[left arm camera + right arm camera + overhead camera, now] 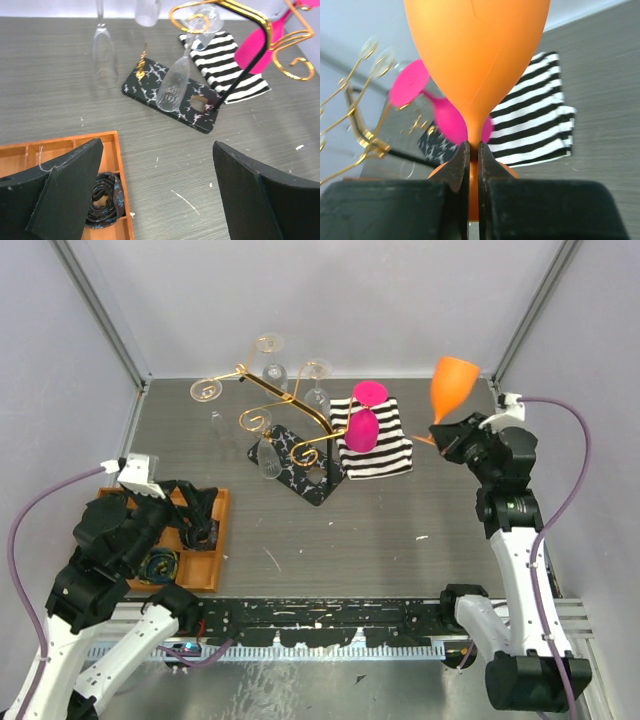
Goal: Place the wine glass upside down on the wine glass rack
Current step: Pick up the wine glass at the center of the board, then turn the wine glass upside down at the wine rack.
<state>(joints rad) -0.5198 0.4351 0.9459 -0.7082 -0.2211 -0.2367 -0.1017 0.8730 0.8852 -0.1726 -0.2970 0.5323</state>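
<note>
Right of the cloth, right claw clamps wine glass.

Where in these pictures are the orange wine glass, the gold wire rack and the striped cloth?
Orange wine glass (455, 385): overhead view, on its bowl.
Gold wire wine glass rack (312, 483): overhead view, on its black marbled base.
Black-and-white striped cloth (385, 452): overhead view, near its middle.

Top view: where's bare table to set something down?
Bare: the wide centre strip of table between orange tray, wine glass rack and right arm. Crowded: the back, around the rack, striped cloth and pink glass.
</note>
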